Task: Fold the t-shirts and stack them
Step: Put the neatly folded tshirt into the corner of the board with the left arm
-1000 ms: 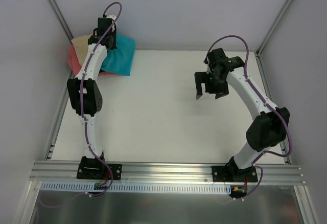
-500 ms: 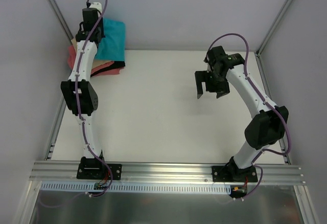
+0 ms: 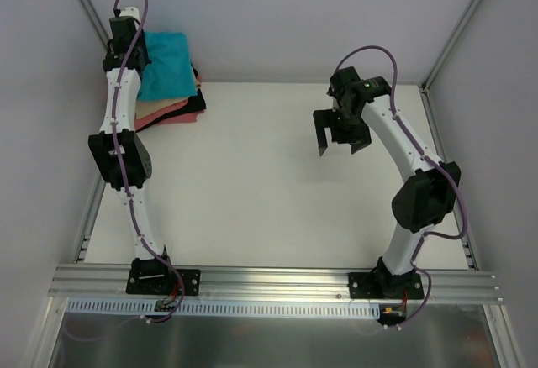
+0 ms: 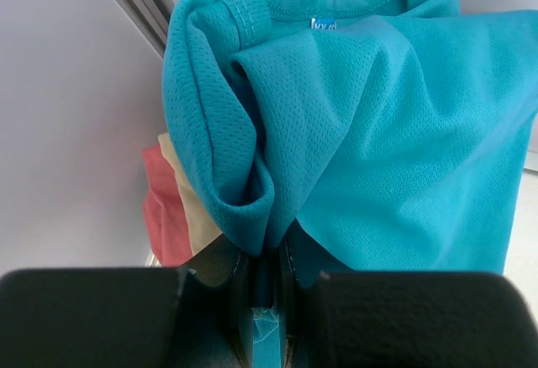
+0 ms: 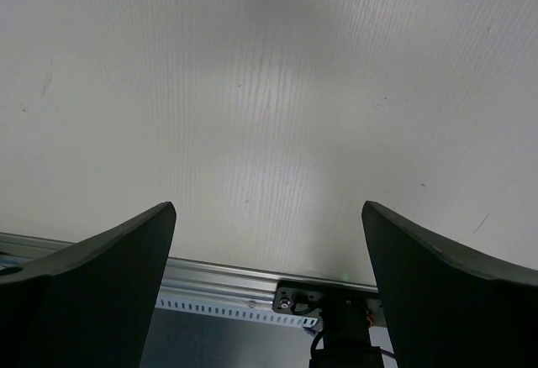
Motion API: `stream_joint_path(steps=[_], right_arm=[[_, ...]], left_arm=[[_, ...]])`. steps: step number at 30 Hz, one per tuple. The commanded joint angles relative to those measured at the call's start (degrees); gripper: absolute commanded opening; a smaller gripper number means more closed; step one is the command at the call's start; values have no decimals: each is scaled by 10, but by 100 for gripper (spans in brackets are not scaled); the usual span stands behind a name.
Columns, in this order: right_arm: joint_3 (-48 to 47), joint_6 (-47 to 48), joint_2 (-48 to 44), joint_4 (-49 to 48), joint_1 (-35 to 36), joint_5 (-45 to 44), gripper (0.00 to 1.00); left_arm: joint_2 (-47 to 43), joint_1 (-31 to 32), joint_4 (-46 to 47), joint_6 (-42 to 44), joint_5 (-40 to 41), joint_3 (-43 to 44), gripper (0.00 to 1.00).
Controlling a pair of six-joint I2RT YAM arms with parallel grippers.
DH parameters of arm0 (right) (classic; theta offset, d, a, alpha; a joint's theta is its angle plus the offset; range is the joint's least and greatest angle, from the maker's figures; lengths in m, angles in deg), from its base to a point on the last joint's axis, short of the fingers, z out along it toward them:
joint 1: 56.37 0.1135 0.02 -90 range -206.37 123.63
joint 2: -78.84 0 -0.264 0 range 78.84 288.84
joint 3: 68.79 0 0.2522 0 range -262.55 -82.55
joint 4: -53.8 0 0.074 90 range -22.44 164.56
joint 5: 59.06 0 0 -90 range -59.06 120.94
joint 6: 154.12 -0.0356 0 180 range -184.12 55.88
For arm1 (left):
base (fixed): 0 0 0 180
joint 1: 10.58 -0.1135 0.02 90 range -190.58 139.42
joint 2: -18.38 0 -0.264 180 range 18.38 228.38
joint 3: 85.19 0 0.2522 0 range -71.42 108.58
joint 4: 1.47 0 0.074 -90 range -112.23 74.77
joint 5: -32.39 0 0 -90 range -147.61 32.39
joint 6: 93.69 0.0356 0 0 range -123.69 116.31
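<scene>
Teal t-shirt [image 4: 395,133] in left pincer [image 4: 266,280]

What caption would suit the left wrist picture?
Left gripper pinches the bunched teal t-shirt; a tan-beige t-shirt and a coral-pink t-shirt peek out behind.

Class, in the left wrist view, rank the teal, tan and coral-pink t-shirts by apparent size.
1. teal t-shirt: largest, though nearest the camera.
2. coral-pink t-shirt and tan t-shirt: slivers, too alike to rank.

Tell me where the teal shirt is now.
In the top view the teal shirt is at the far left corner of the table, pinched in the shut left gripper, over the tan shirt and pink shirt.
</scene>
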Motion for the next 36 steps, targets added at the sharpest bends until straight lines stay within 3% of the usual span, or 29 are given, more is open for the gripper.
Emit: stream_joint_path(steps=[1, 21, 22, 23, 24, 32, 36], right_arm=[[-44, 4, 15, 36, 10, -12, 99], [-146, -6, 87, 82, 34, -16, 99], [-149, -6, 88, 83, 35, -16, 100], [-153, -6, 91, 85, 36, -15, 100], [-156, -6, 93, 86, 37, -15, 100], [-143, -9, 93, 82, 42, -5, 99], [-108, -15, 78, 49, 48, 0, 99]], left_arm=[[10, -15, 23, -18, -24, 22, 0], [45, -55, 56, -38, -71, 48, 0], [47, -55, 57, -39, -71, 49, 6], [47, -55, 60, -40, -64, 49, 89], [47, -55, 63, -40, -57, 49, 99], [11, -54, 68, -75, -50, 47, 99], [-50, -53, 107, -108, -67, -8, 99]])
